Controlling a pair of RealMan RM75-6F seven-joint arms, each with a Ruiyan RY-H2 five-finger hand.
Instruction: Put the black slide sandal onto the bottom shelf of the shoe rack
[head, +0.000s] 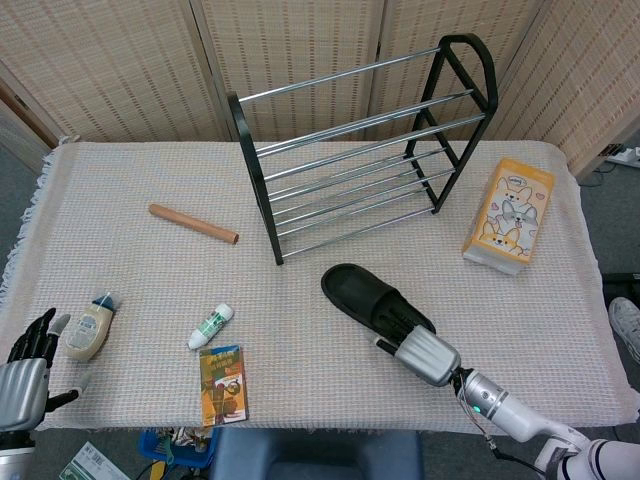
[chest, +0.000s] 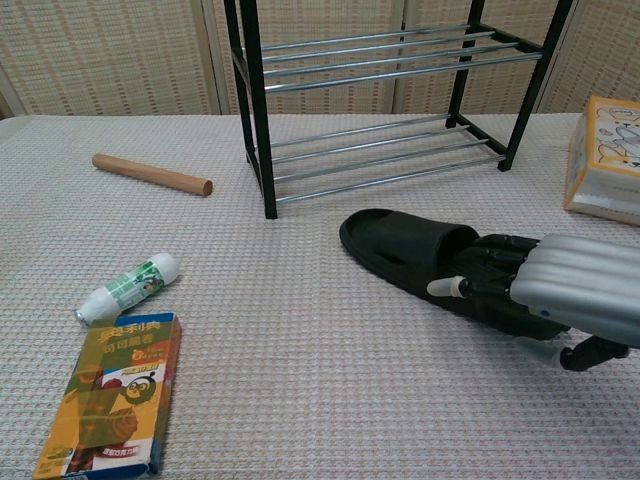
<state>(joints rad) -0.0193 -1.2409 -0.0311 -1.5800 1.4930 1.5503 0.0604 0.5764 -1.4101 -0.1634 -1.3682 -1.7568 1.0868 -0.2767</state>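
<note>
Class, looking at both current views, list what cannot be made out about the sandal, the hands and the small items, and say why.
- Black slide sandal: heel hidden under right hand, both views; grip unclear.
- Left hand: cut by head view's edge.
- Green-white tube label: too small.

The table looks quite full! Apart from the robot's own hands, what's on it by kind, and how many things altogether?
Shoe rack: 1
Black slide sandal: 1
Wooden stick: 1
Small white and green tube: 1
Beige bottle: 1
Cartoon-printed yellow box: 1
Flat orange packet: 1
Total: 7
</note>
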